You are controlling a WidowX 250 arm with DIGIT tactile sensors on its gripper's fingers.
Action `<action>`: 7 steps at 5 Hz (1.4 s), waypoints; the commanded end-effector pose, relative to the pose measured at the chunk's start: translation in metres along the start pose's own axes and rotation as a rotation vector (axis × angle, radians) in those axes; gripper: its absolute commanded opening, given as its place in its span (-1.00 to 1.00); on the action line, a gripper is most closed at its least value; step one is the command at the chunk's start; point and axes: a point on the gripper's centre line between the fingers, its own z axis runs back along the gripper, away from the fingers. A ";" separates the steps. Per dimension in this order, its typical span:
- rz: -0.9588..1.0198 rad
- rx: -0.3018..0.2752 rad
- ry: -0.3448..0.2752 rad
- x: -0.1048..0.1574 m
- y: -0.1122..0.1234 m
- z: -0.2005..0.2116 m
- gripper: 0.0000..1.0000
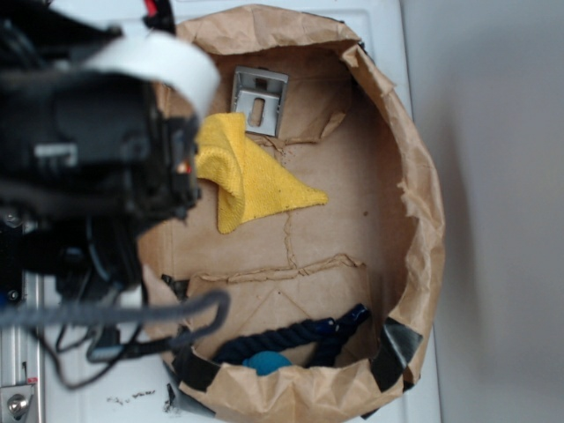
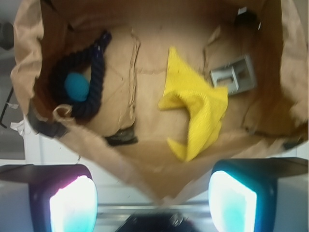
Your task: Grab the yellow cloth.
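- Yellow cloth [image 1: 242, 172], bright, soft and finely woven, lies crumpled on the floor of a shallow brown paper enclosure [image 1: 423, 220], with one pointed corner stretched out flat toward the middle and a bunched fold at its other end.
- Just beside the cloth's bunched end sits a small grey metal bracket [image 1: 259, 100] with a slot in it; whether the two touch is unclear.
- Well apart from the cloth, at the far end of the paper floor, a dark navy rope loop [image 2: 89, 72] curls around a teal ball [image 2: 77, 87].
- Creases and torn seams cross the paper floor, and its crumpled walls are patched with black tape [image 1: 397, 344].
- All of this rests on a white surface [image 1: 97, 397], with a plain grey wall [image 1: 502, 176] at one side.
- The black robot arm [image 1: 88, 167] hangs over the enclosure's edge beside the cloth.
- In the wrist view the gripper [image 2: 152, 200] stands wide apart, above the paper rim, holding nothing and clear of the cloth.
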 end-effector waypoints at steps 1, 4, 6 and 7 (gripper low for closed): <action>-0.055 0.002 -0.040 0.051 0.045 -0.021 1.00; -0.261 0.053 -0.011 0.052 0.037 -0.097 1.00; -0.303 0.028 0.035 0.037 0.043 -0.136 1.00; -0.328 0.030 0.053 0.034 0.039 -0.146 1.00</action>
